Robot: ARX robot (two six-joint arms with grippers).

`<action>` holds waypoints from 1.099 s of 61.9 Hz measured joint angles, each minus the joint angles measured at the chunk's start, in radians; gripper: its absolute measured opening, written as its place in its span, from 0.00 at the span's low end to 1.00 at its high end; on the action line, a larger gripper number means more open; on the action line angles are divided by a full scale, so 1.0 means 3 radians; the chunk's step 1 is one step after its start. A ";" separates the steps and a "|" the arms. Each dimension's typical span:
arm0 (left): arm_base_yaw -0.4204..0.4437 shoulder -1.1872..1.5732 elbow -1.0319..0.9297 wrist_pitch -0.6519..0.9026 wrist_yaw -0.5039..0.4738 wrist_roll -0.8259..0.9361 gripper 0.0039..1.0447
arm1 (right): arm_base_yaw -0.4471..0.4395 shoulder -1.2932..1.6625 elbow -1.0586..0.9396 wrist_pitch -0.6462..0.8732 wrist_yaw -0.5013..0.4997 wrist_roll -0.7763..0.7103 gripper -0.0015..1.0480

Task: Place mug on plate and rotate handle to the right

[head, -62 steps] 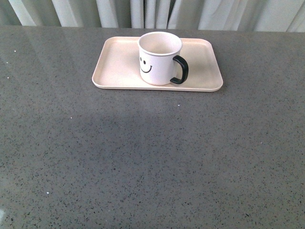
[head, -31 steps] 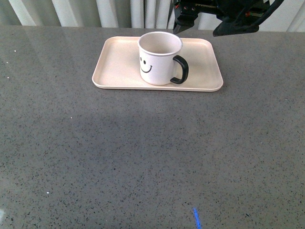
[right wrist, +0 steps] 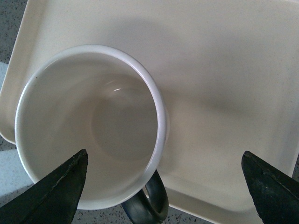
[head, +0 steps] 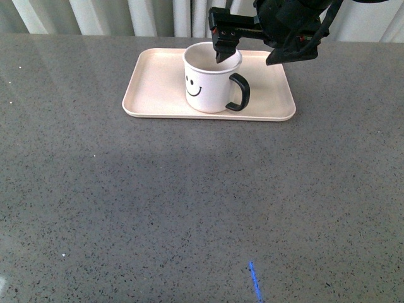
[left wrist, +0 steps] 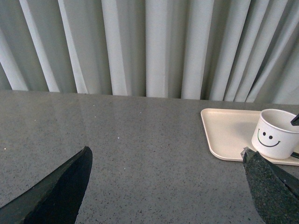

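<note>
The white mug with a black smiley face stands upright on the pale pink-beige plate at the far middle of the table. Its black handle points right and slightly toward me. My right gripper is open just above the mug, one finger over its mouth and the other over the plate to the right. The right wrist view looks down into the empty mug, with the handle, the plate and the open gripper. My left gripper is open and empty, far left of the mug and plate.
The grey speckled table stretches toward me. Pale curtains hang behind its far edge. A short blue mark shows on the table near the front.
My right arm has come in from the top right and moved down and left, until its open fingers stand over the mug. The mug and plate have not moved.
</note>
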 joint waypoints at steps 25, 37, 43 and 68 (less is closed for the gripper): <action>0.0000 0.0000 0.0000 0.0000 0.0000 0.0000 0.91 | 0.0005 0.0168 0.0268 -0.0154 0.0034 0.0036 0.77; 0.0000 0.0000 0.0000 0.0000 0.0000 0.0000 0.91 | 0.0024 0.0230 0.0412 -0.0259 0.0065 0.0045 0.42; 0.0000 0.0000 0.0000 0.0000 0.0000 0.0000 0.91 | 0.0036 0.0256 0.0441 -0.0287 0.0080 0.0046 0.29; 0.0000 0.0000 0.0000 0.0000 0.0000 0.0000 0.91 | 0.0047 0.0271 0.0481 -0.0347 0.0042 0.0107 0.02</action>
